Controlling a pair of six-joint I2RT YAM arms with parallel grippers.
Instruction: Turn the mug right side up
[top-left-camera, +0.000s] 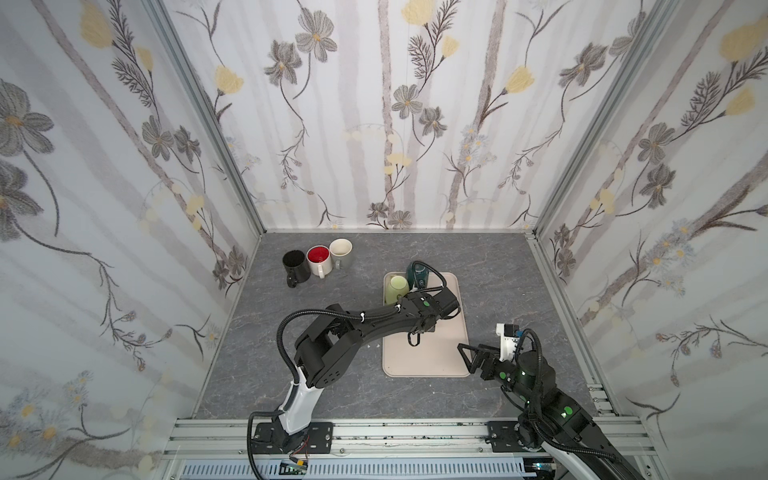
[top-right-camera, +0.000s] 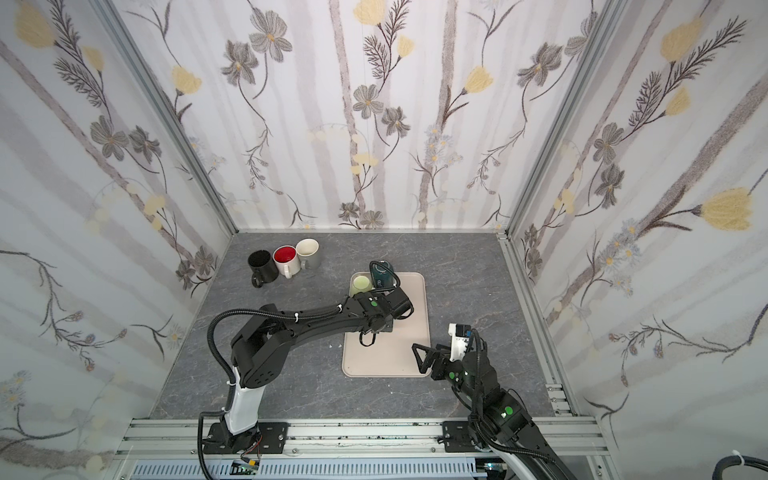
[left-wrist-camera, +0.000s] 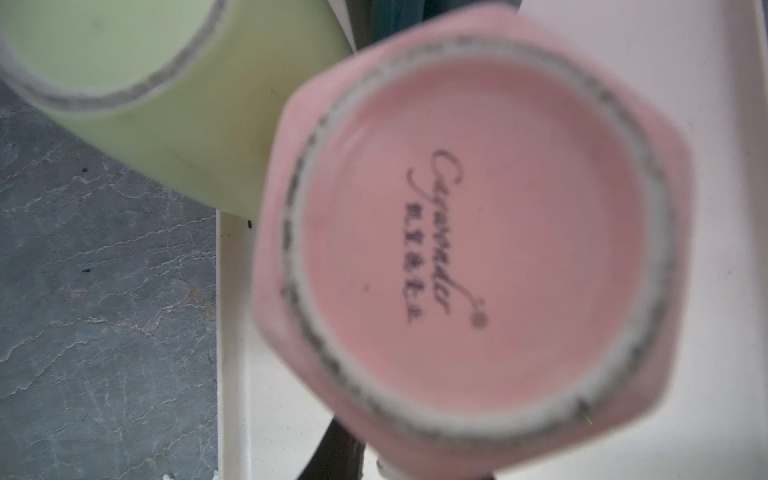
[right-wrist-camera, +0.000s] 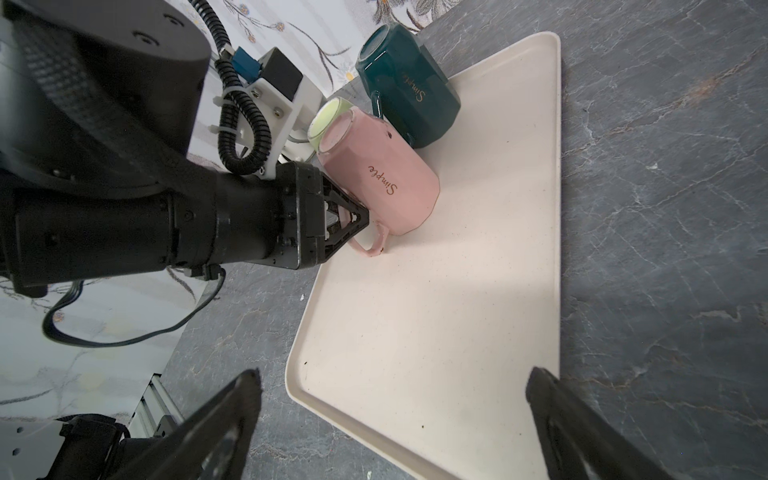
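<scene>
By the left fingers (right-wrist-camera: 362, 219) stands the inverted mug (right-wrist-camera: 386, 187).

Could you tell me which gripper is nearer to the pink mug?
Left. The left gripper sits at the handle of the pink mug; the right gripper hangs open at the near end of the tray, well apart.
</scene>
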